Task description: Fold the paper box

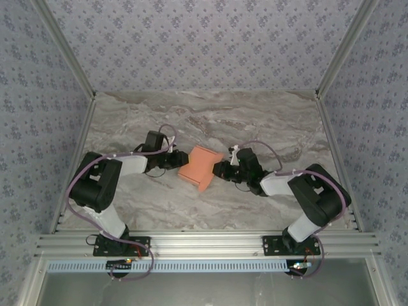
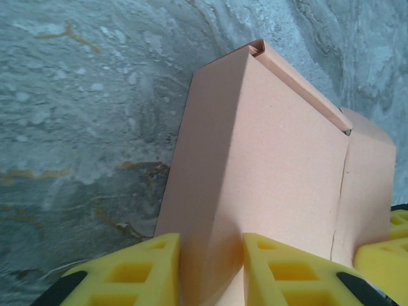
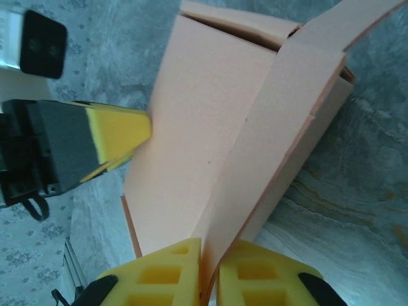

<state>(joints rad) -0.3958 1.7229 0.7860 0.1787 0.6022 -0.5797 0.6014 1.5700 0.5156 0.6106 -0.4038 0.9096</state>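
Right gripper pinching the paper box (image 1: 199, 167), plain salmon card.
I see my left gripper (image 2: 211, 247) part open at its folded wall, my right gripper (image 3: 209, 248) on a flap; it sits between them on the marble table (image 1: 268, 127).

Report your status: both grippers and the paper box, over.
Left gripper part open at the paper box. Right gripper shut on its flap. Box partly folded. Nothing in the way.
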